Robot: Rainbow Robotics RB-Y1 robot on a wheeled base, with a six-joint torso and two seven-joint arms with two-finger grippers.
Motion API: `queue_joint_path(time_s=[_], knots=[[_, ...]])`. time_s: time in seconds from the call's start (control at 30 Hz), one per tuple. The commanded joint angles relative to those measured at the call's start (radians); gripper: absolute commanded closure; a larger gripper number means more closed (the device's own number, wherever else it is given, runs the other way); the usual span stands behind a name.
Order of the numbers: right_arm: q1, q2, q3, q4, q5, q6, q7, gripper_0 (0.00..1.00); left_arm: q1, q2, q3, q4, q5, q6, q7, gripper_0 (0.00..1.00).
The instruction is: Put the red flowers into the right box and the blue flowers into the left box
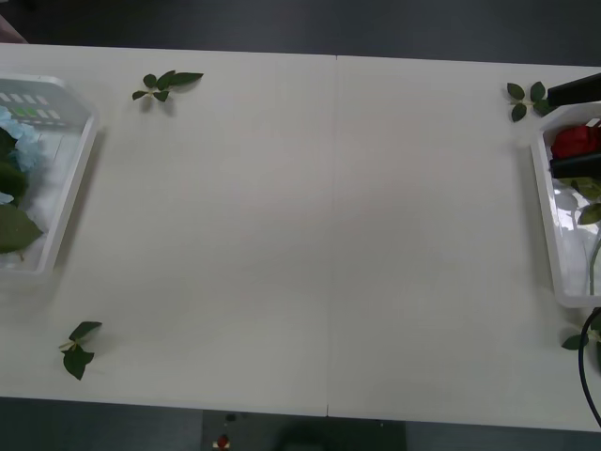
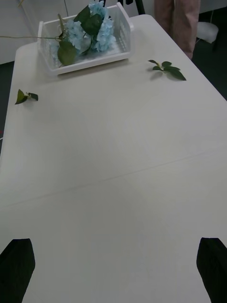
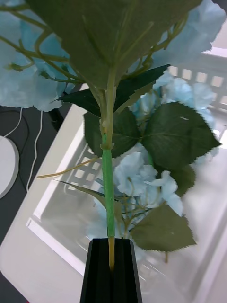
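Observation:
The left box point(image 1: 70, 188) sits at the table's left edge with blue flowers point(image 1: 19, 141) lying in it. In the left wrist view my left gripper point(image 3: 112, 265) is shut on the green stem point(image 3: 109, 189) of a blue flower, held over the left box point(image 3: 61, 189) and the other blue flowers point(image 3: 137, 175). The right box point(image 1: 545, 207) stands at the right edge with red flowers point(image 1: 575, 141) inside. My right gripper point(image 1: 552, 132) hangs open over that box, its black fingers point(image 2: 16, 267) empty. Across the table, the right wrist view shows the left box point(image 2: 85, 64) with blue flowers point(image 2: 90, 31).
Loose leaf sprigs lie on the white table: one at the far left point(image 1: 167, 85), one at the near left point(image 1: 79, 348), one by the right box's far end point(image 1: 528, 99) and one at its near end point(image 1: 575, 341). A black cable point(image 1: 587, 376) hangs at the right edge.

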Motion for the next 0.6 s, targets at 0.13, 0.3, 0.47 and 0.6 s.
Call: queue_joint_path(time_s=[0.13, 0.3, 0.47, 0.6], knots=[[-0.028, -0.004, -0.016, -0.03, -0.002, 0.0, 0.028, 0.0, 0.001, 0.031, -0.021, 0.117, -0.045, -0.124, -0.034, 1.0], [-0.028, -0.004, -0.016, -0.03, -0.002, 0.0, 0.028, 0.0, 0.001, 0.032, -0.091, 0.216, -0.045, -0.247, -0.034, 1.0], [-0.028, -0.004, -0.016, -0.03, -0.002, 0.0, 0.028, 0.0, 0.001, 0.031, -0.142, 0.289, -0.047, -0.356, -0.03, 1.0], [-0.028, -0.004, -0.016, -0.03, -0.002, 0.0, 0.028, 0.0, 0.004, 0.031, -0.163, 0.3, -0.048, -0.376, -0.029, 0.99]])
